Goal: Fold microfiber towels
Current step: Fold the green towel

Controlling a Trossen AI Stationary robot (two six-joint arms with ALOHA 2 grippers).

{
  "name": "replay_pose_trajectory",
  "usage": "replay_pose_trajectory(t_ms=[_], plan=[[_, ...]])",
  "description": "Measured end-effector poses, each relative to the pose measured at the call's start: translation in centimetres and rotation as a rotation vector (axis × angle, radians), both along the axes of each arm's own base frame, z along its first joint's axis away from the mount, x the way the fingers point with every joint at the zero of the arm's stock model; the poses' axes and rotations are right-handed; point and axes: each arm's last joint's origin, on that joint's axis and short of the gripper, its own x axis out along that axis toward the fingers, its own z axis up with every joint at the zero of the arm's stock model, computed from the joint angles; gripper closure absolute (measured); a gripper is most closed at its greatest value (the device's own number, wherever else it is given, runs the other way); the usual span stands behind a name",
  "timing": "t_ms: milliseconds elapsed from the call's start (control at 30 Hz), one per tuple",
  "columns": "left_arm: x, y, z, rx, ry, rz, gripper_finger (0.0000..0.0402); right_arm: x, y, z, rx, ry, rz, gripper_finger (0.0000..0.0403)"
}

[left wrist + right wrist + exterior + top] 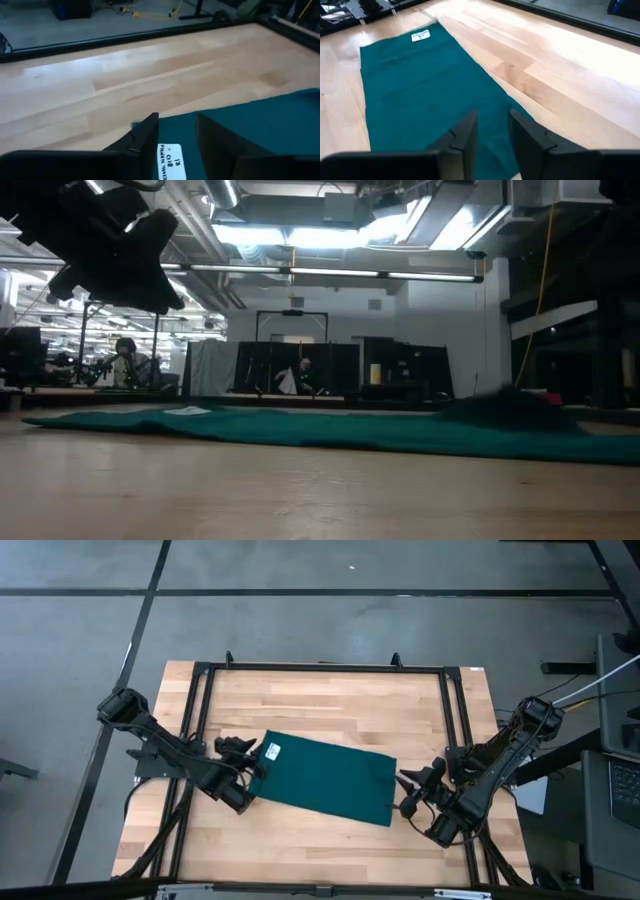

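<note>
The left claw [248,762] and right claw [412,792], both parted and holding nothing, flank the flat green towel [325,780] on the wooden table [330,700] inside a black frame [320,667].

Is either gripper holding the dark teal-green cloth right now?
No: the dark teal-green cloth lies flat on the wooden table, both grippers' fingers parted, gripping nothing.

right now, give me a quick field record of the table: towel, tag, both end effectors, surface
towel: dark teal towel lying flat on the table, folded into a long rectangle
tag: small white tag near the corner by the left arm
left end effector: left end effector over the tag end of the towel, fingers apart, nothing held
right end effector: right end effector over the opposite short edge, fingers apart, nothing held
surface: wooden table inside a black frame
</note>
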Motion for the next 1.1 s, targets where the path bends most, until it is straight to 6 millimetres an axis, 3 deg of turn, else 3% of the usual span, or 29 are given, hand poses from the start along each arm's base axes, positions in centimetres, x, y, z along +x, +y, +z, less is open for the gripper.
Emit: replay_pose_trajectory(t_ms=[233,400,533,600,733,900,1000,1100], plan=[[-0.5,-1.8,0.1,-0.073,0.038,-0.097,0.0275,0.3,0.5,0.2,0.086,-0.103,-0.02,0.0241],[-0.2,-5.0,1.0,-0.164,0.045,-0.297,0.0291,0.3,2.8,0.3,0.28,-0.196,0.038,0.0223],[-0.4,-7.9,2.0,-0.194,-0.115,-0.416,0.0306,0.7,5.3,1.5,0.433,-0.406,0.088,0.022],[-0.7,-9.1,2.5,-0.217,-0.189,-0.461,0.0313,0.9,6.3,2.2,0.485,-0.476,0.115,0.0223],[-0.6,-9.9,2.7,-0.309,-0.159,-0.55,0.0333,0.9,7.5,2.3,0.558,-0.518,0.132,0.0239],[-0.5,-11.4,4.3,-0.227,-0.336,-0.57,0.0368,-0.1,8.1,1.6,0.565,-0.712,0.043,0.0263],[-0.1,-11.6,3.9,-0.235,-0.347,-0.553,0.0394,-0.5,8.5,1.5,0.616,-0.676,0.069,0.0278],[1.4,-10.7,2.9,-0.295,-0.304,-0.497,0.0398,-0.5,8.9,1.7,0.654,-0.651,0.094,0.0292]])
